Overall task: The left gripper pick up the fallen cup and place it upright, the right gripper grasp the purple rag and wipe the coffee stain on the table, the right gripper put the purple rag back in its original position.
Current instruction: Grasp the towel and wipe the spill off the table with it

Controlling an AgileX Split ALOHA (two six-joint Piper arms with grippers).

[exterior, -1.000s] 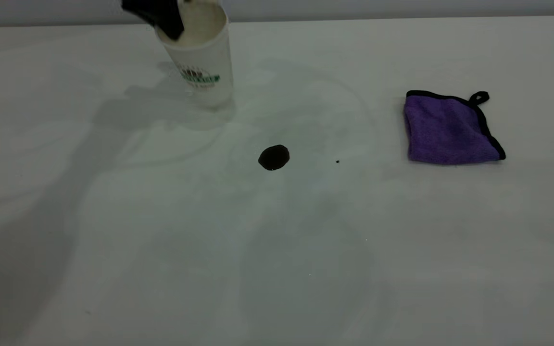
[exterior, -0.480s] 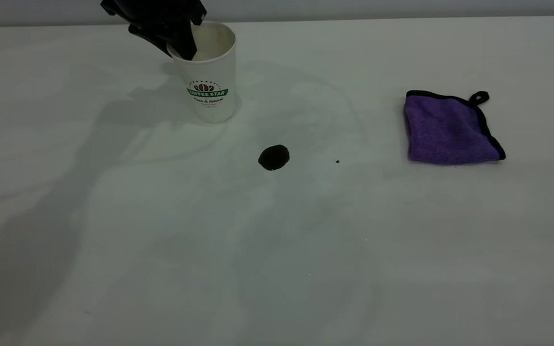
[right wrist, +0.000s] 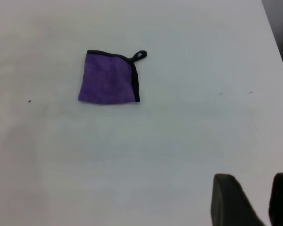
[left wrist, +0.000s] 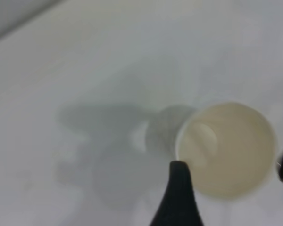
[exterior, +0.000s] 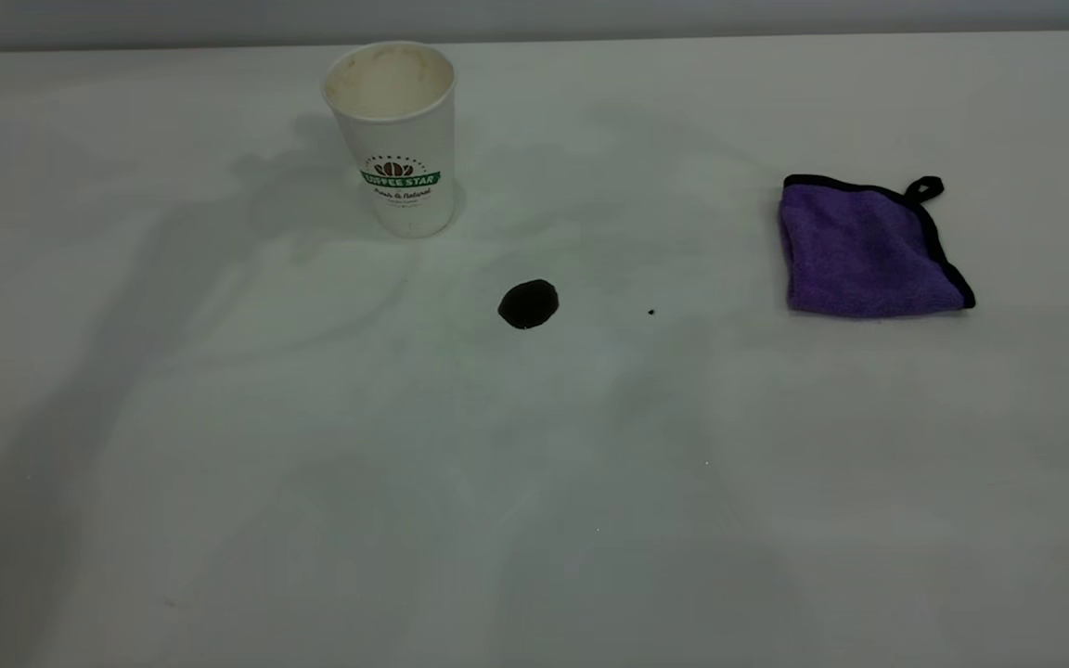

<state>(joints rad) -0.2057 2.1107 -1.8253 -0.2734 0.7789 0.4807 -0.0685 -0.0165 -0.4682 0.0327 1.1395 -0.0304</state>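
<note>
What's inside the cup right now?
Nothing solid shows inside the cup: the left wrist view looks straight down into it and shows only the cream lining with brown staining. The exterior view's angle hides its bottom.

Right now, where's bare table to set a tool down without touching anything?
The table is bare across its whole near half, below the coffee stain. Also bare: the stretch left of the cup, and the gap between the cup and the purple rag. Tightest spot: cup to stain.

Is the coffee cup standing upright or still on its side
Upright: the cup stands on its base on the table, open mouth up.
</note>
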